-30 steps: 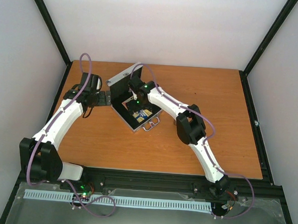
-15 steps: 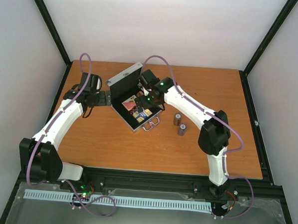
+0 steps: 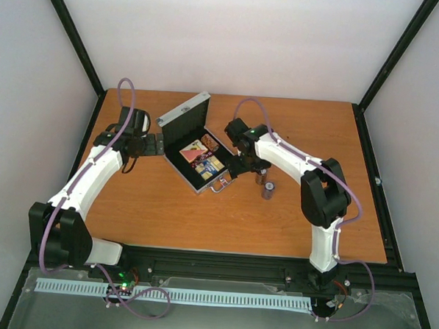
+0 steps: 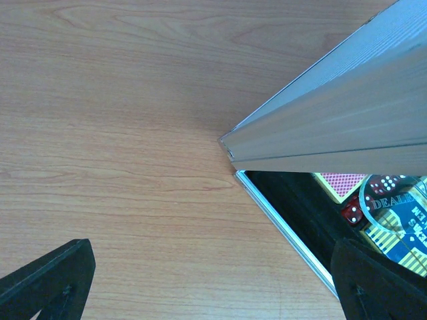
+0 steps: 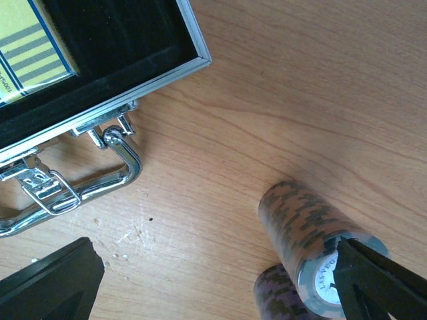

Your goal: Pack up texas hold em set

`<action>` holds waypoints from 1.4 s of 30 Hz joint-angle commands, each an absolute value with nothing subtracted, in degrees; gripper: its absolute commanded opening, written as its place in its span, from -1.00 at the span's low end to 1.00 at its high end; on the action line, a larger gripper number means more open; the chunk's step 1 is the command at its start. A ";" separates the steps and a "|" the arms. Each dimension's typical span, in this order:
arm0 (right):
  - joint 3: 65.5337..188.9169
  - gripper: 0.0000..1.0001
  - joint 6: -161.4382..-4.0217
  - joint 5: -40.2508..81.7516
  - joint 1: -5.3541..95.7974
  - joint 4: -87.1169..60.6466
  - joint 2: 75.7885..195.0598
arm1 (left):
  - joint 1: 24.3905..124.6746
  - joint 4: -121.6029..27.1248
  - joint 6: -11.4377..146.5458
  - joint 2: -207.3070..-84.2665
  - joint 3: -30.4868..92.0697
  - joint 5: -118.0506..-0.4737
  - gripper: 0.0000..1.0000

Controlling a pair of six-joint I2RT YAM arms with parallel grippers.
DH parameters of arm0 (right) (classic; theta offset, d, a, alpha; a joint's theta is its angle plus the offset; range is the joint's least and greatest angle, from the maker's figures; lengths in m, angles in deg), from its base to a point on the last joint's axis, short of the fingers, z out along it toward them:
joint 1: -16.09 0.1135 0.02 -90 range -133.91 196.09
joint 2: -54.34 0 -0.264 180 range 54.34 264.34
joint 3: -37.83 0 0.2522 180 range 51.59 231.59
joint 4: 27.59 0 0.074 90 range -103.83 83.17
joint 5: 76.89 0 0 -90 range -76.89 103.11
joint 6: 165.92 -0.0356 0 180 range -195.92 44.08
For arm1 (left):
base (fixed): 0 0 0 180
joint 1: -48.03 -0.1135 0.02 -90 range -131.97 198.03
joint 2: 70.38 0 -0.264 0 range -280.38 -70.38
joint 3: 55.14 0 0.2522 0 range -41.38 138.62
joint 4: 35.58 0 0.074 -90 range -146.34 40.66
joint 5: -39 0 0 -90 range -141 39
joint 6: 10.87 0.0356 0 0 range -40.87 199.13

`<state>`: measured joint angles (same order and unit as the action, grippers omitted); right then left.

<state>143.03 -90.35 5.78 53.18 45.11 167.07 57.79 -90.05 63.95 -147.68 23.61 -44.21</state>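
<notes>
The silver case (image 3: 177, 164) lies open at the table's middle left, its lid (image 3: 184, 111) raised at the back. Inside lie a red-white deck (image 3: 193, 150) and a blue-yellow deck (image 3: 209, 164). The left wrist view shows the lid (image 4: 333, 113), red dice (image 4: 351, 212) and the clear disc (image 4: 393, 199) inside. My left gripper (image 3: 156, 144) is open and empty beside the case's left corner. My right gripper (image 3: 243, 168) is open and empty, just right of the case handle (image 5: 100, 183). Two dark chip stacks (image 5: 300, 223) (image 5: 277, 297) stand by its right finger (image 5: 380, 280).
The two chip stacks (image 3: 260, 175) (image 3: 268, 190) stand on the wooden table (image 3: 316, 140) right of the case. A black frame rail (image 3: 370, 180) borders the table on the right, and white walls close off the back and sides.
My right arm has drawn out of the case and swung right toward the chip stacks, uncovering the decks. The left arm has not moved.
</notes>
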 commanded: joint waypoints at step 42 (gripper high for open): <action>133.83 -0.13 -86.82 6.36 45.41 38.82 167.22 | 57.53 -89.85 63.41 -148.05 23.42 -44.13 1.00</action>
